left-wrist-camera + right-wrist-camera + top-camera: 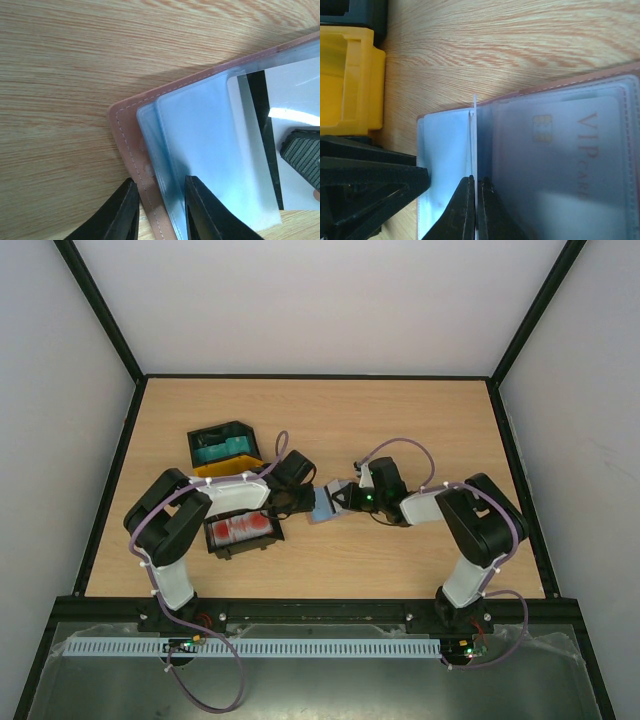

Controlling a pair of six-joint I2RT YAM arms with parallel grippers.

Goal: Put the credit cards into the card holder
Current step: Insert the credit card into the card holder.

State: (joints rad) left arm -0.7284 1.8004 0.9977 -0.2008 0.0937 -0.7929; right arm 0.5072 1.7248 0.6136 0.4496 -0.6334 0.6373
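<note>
Left claw (160,217) is at a narrow gap, and I see the stitched brown edge of the card holder (125,135) running between its two fingers, one finger over the leather border and the other over the bluish clear sleeve; whether it really pinches that edge I cannot tell. Just ahead of this claw the holder lies open on the table (75,60). Further ahead and to its right, a pale card (295,90) with a black stripe lies over the sleeves, with a ribbed pad (302,157) of the other arm resting on it. Right claw (476,210) is pressed closed on that pale card, which I see edge-on as a thin white line rising from between its fingers. To the right of this claw a VIP card (560,165) with a gold chip sits inside a clear pocket of the holder. Off to its left is a yellow tray (345,80). From above, both claws meet at the holder, with red-and-white cards (243,528) and teal cards (225,448) in trays to the left of the left claw
</note>
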